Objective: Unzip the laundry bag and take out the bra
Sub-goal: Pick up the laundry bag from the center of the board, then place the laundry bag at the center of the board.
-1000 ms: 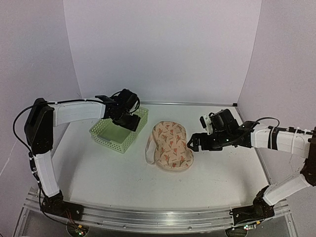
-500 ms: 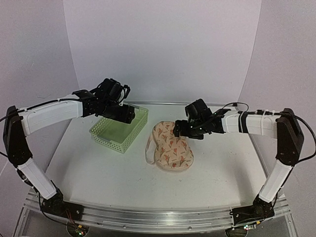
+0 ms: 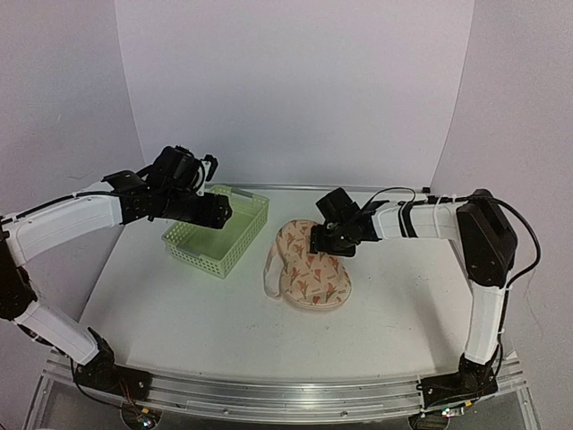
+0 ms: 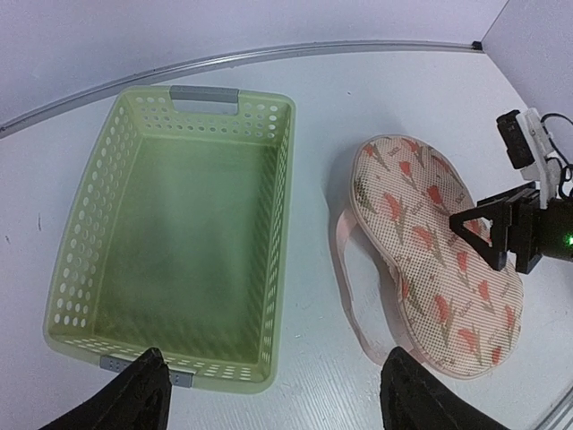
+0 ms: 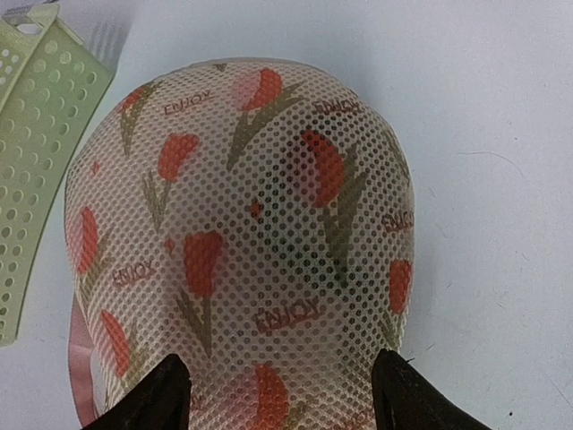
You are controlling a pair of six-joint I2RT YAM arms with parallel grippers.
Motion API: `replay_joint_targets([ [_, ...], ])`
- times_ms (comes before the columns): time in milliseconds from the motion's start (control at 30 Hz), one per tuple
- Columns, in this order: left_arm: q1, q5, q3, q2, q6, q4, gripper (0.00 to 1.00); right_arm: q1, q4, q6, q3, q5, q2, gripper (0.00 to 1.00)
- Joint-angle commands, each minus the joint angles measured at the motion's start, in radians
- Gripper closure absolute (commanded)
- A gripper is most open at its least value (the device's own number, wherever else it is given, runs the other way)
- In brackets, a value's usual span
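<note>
Since 1 s ago, R hand [image 3: 328,242] has been swung in over far end of laundry bag [image 3: 312,266], fingers spread wide. Oval dotted-mesh pouch w/ tulip print is laid flat on bench [image 3: 179,296] beside lattice plastic basket [image 3: 192,244]. L hand [image 3: 215,212] is held wide above basket.

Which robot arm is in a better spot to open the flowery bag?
The right one. Its open right pincer hovers right over the laundry bag, while the left pincer hangs over the green basket, off to the bag's side.
</note>
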Motion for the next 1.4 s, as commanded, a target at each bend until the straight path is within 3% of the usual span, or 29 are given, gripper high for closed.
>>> replay_joint_targets([
  [0,-0.002,-0.025,-0.007,-0.050,-0.007,0.020,0.19,0.000,-0.007,-0.015,0.041,0.026,0.035,0.32],
  [267,-0.002,-0.027,0.002,-0.041,-0.005,0.020,0.18,0.001,-0.009,-0.089,0.029,-0.047,0.045,0.58],
  [500,-0.002,-0.031,0.015,-0.041,0.008,0.017,0.18,0.001,-0.005,-0.271,-0.023,-0.111,-0.013,1.00],
  [1000,-0.001,-0.055,0.028,-0.092,0.069,0.007,0.16,0.001,-0.061,-1.148,-0.165,-0.572,-0.290,1.00],
  [1233,-0.001,-0.037,0.008,-0.102,0.060,0.007,0.15,0.004,-0.321,-1.688,-0.045,-0.684,-0.269,1.00],
  [1367,-0.002,-0.036,-0.004,-0.107,0.054,0.006,0.15,0.022,-0.462,-1.831,0.067,-0.662,-0.182,1.00],
])
